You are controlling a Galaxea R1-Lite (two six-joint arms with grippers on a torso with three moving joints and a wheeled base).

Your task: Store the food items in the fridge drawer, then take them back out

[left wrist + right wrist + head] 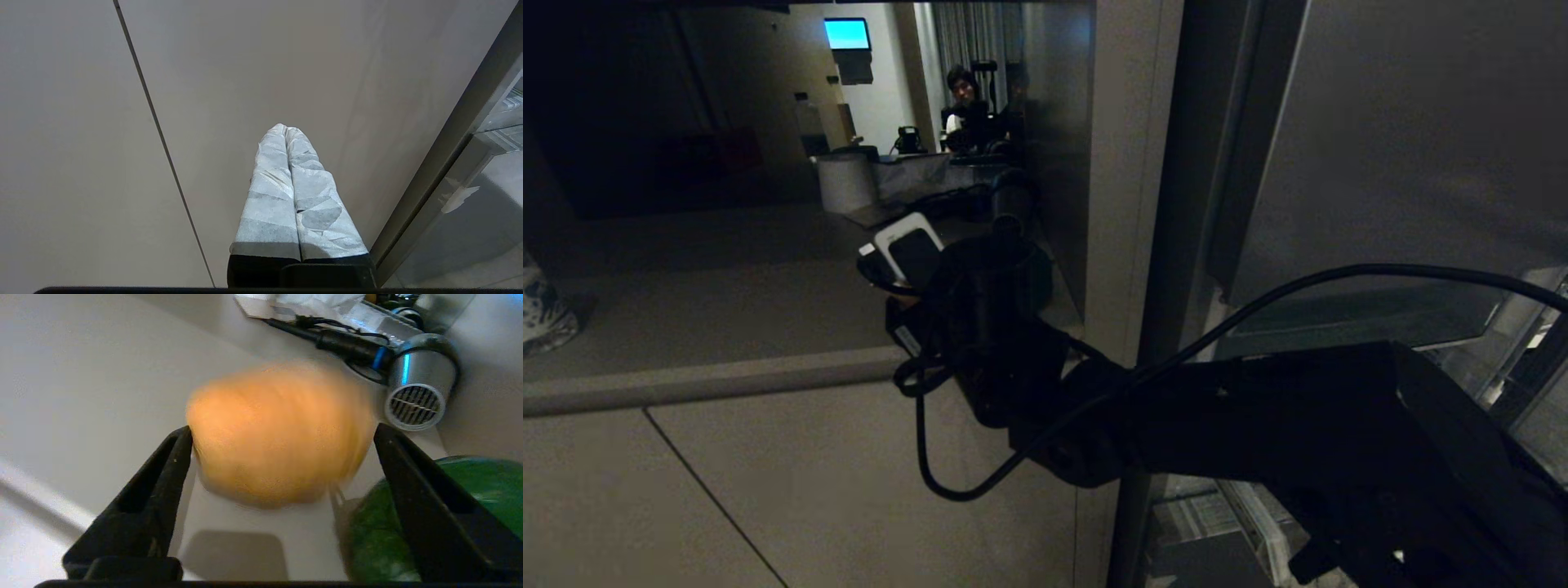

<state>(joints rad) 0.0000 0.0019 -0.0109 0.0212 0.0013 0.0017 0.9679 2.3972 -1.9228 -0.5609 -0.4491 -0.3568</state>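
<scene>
The right hand (pixel 282 457) is spread wide around the potato (pixel 278 433), one finger touching at nine o'clock. The potato looks firm, smooth, a bit heavy; best squeezed across its fat middle. The left hand (pixel 286 130) is pressed together.

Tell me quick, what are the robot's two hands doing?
Left end effector: closed, empty.
Right end effector: open around the potato.

Head view dim; potato (pixel 282 435) blurred.
</scene>
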